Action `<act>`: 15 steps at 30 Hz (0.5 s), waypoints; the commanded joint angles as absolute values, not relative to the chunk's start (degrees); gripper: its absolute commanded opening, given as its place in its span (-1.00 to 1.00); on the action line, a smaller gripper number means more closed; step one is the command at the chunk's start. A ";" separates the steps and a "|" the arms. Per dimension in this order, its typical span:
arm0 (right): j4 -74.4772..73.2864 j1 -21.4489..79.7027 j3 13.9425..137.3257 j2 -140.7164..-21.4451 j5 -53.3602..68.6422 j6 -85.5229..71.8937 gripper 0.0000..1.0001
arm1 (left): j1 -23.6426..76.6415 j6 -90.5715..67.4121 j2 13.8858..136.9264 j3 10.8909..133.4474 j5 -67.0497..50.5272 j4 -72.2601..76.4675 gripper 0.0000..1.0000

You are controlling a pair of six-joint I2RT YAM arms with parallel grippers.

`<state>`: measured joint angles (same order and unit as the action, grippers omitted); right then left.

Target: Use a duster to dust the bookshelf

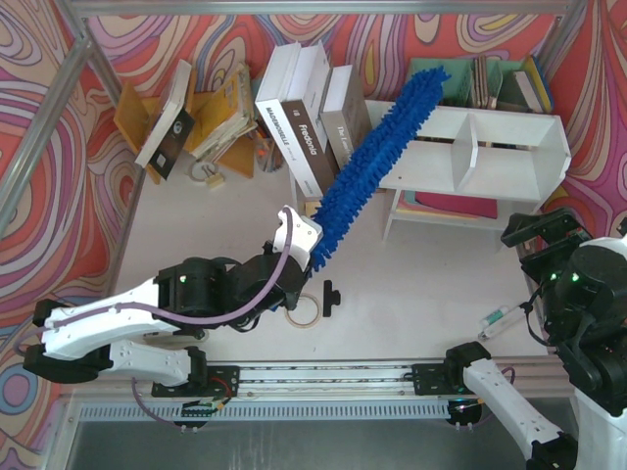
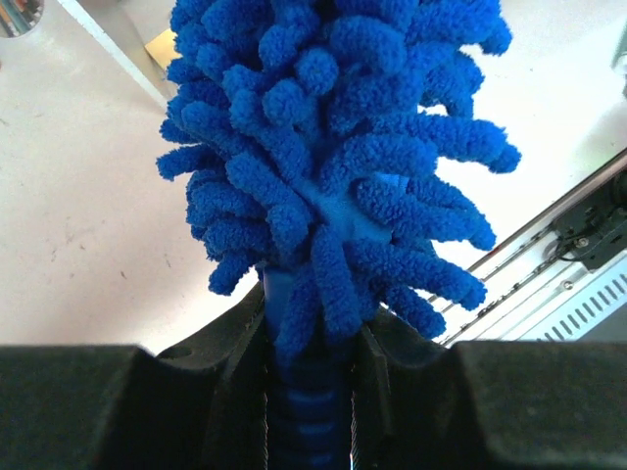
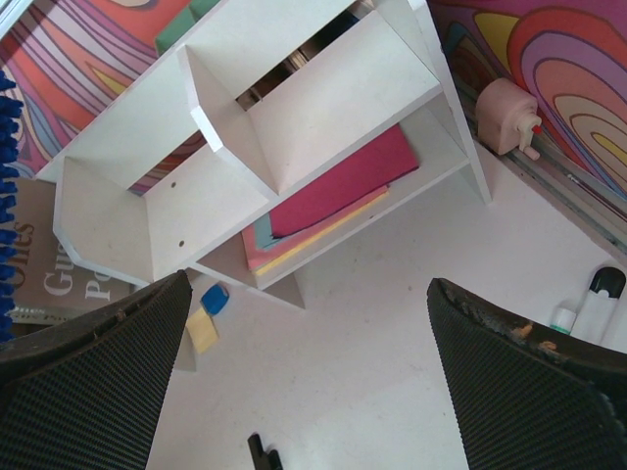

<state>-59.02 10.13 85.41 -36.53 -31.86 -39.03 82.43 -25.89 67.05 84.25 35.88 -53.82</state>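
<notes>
From above, near the surface's far edge, the duster (image 1: 377, 162) slants with its tip over the bookshelf (image 1: 534, 162)'s left end; most dusting seemingly remains. Left wrist: the left claw (image 2: 313, 362) clamps its handle. Right wrist: the right claw (image 3: 309, 357) gapes wide, holding nothing.

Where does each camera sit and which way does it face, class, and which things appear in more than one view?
Top external: above and behind the robot, looking down; shows the left gripper shut on the duster, and the right gripper.
Left wrist: looks along the duster's fluff; its own fingers clamp the handle at the bottom.
Right wrist: faces the bookshelf and its open compartments; right gripper open at the bottom edge.
Shared: bookshelf in top and right wrist; duster in all three.
</notes>
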 commanded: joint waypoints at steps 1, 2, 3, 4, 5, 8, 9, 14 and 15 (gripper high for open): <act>-57.99 10.53 84.99 -36.83 -32.42 -39.16 0.87 | 82.27 -25.45 66.39 87.65 36.17 -49.82 -1.00; -58.01 10.52 84.95 -36.75 -32.43 -39.13 0.87 | 82.27 -25.48 66.23 88.34 36.59 -49.69 -1.00; -58.04 10.51 84.98 -36.67 -32.37 -39.11 0.87 | 82.29 -25.60 66.07 89.05 37.35 -49.77 -1.00; -58.01 10.50 84.99 -36.54 -32.47 -39.17 0.87 | 82.27 -25.85 66.01 89.87 38.30 -50.27 -1.00; -58.01 10.54 84.91 -36.49 -32.58 -39.15 0.87 | 82.27 -26.29 66.11 90.84 39.62 -51.04 -1.00; -58.01 10.53 84.83 -36.34 -32.66 -39.12 0.87 | 82.14 -28.67 66.07 92.34 44.42 -53.49 -1.00; -58.08 10.51 84.80 -36.29 -32.64 -39.16 0.87 | 81.99 -29.66 65.97 92.43 45.39 -54.25 -1.00; -58.10 10.54 84.81 -36.19 -32.44 -39.22 0.87 | 81.22 -34.69 65.45 90.62 48.40 -55.99 -1.00; -58.02 10.52 84.79 -36.19 -32.43 -39.20 0.87 | 80.55 -35.42 65.60 90.06 47.59 -56.00 -1.00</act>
<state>-59.02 10.13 85.17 -36.47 -31.88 -39.00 81.84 -31.05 66.32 91.29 43.79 -55.24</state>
